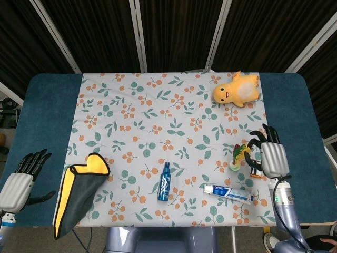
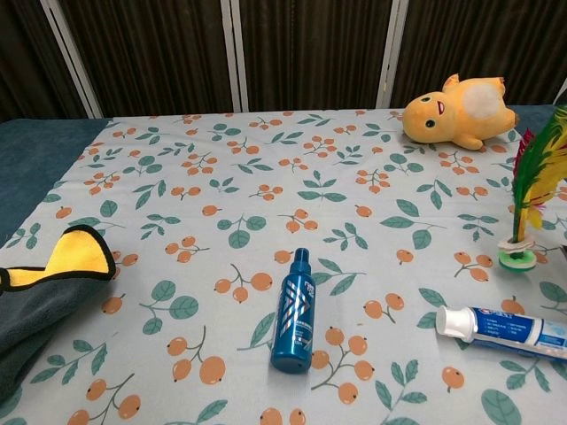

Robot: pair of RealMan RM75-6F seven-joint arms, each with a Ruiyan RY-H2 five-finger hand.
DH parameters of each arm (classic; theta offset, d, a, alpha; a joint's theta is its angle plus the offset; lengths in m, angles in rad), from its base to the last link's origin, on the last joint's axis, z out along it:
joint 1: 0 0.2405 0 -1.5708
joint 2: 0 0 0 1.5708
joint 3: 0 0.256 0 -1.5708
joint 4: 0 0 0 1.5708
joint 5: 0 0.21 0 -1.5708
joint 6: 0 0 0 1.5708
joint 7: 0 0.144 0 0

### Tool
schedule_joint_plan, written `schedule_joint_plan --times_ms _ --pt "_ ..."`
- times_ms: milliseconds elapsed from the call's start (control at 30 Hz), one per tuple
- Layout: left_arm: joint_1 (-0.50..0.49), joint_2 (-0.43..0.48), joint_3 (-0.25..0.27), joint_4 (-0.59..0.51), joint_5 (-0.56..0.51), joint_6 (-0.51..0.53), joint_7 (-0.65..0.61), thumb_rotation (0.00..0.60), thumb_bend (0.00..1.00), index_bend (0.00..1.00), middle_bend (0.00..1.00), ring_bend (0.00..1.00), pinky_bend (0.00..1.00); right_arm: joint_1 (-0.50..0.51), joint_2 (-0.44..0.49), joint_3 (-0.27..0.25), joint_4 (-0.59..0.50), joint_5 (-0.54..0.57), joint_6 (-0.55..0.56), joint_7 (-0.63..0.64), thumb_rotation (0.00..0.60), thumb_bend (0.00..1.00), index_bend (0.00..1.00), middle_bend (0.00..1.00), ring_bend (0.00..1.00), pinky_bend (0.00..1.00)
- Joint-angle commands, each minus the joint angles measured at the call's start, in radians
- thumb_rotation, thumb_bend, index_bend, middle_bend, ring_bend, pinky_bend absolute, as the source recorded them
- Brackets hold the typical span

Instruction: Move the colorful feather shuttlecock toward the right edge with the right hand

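Observation:
The colorful feather shuttlecock point(image 1: 238, 156) stands tilted near the right side of the floral cloth, its green base point(image 2: 516, 258) low over the cloth. In the chest view its red, yellow and green feathers point(image 2: 539, 181) lean toward the right frame edge. My right hand point(image 1: 273, 158) is just right of it, fingers curled onto the feather tops and holding them. The chest view does not show this hand. My left hand point(image 1: 21, 179) hovers at the table's front left corner, fingers apart and holding nothing.
A toothpaste tube point(image 1: 230, 193) lies just in front of the shuttlecock. A blue spray bottle point(image 1: 165, 182) lies mid-front, a yellow plush toy point(image 1: 237, 89) at the back right, a grey-and-yellow cloth point(image 1: 79, 190) front left. A bare blue strip of table point(image 1: 300, 126) runs beyond the floral cloth.

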Motion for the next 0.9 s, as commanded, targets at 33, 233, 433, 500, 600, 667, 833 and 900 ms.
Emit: schedule_joint_plan --times_ms 33,233,433,500,600,667,833,900 --pt "0.000 0.000 0.000 0.000 -0.001 -0.001 0.000 0.599 0.19 0.00 0.00 0.00 0.00 -0.004 -0.002 -0.002 0.005 0.001 0.000 0.006 0.600 0.36 0.63 0.25 0.00 0.00" --pt "0.000 0.001 -0.001 -0.002 -0.003 -0.003 -0.001 0.599 0.19 0.00 0.00 0.00 0.00 -0.013 -0.003 -0.008 0.011 -0.002 0.002 0.015 0.600 0.36 0.63 0.25 0.00 0.00" --pt "0.000 0.001 -0.001 -0.003 -0.003 -0.003 -0.002 0.600 0.19 0.00 0.00 0.00 0.00 -0.019 -0.012 -0.014 0.016 -0.006 0.003 0.024 0.600 0.36 0.63 0.25 0.00 0.00" --pt "0.000 0.001 -0.001 -0.003 -0.003 -0.003 -0.002 0.600 0.19 0.00 0.00 0.00 0.00 -0.021 -0.016 -0.017 0.020 -0.006 0.003 0.026 0.600 0.36 0.63 0.25 0.00 0.00" --pt "0.000 0.001 -0.001 -0.003 -0.005 -0.004 -0.002 0.599 0.19 0.00 0.00 0.00 0.00 -0.025 -0.020 -0.022 0.027 -0.008 0.001 0.030 0.600 0.36 0.63 0.25 0.00 0.00" --pt "0.000 0.001 -0.002 -0.003 -0.007 -0.004 -0.003 0.598 0.19 0.00 0.00 0.00 0.00 -0.027 -0.022 -0.023 0.034 -0.010 0.003 0.033 0.600 0.36 0.63 0.25 0.00 0.00" --pt "-0.001 0.002 -0.002 -0.004 -0.008 -0.005 -0.004 0.598 0.19 0.00 0.00 0.00 0.00 -0.034 -0.019 -0.017 0.038 -0.009 0.013 0.040 0.600 0.36 0.61 0.24 0.00 0.00" --pt "0.000 0.002 -0.002 -0.004 -0.008 -0.005 -0.004 0.599 0.19 0.00 0.00 0.00 0.00 -0.038 -0.015 -0.015 0.035 -0.012 0.018 0.045 0.600 0.36 0.58 0.23 0.00 0.00"
